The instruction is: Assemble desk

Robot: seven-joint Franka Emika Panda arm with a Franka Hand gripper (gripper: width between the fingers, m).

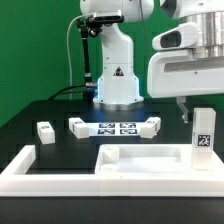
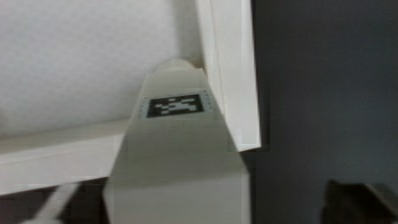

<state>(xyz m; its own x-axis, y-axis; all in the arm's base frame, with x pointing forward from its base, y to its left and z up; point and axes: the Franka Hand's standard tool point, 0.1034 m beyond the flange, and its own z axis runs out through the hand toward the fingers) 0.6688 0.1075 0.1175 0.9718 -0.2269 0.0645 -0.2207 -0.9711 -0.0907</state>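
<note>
Over the desk top's corner at the exterior view's right, your hand (image 1: 198,104) hangs open around the upright leg (image 1: 203,133).
In the wrist view, the white desk top shows to the left of the leg and a dark area to its right. If you close off-centre or brush it, it could tip off the desk top (image 1: 130,150) or seat crooked. The spare leg (image 1: 45,131) lies well apart on the smooth black worktop (image 1: 60,110), to the left of the marker board (image 1: 112,127). You have a green backdrop behind and a low white border wall (image 1: 50,185) in front.
</note>
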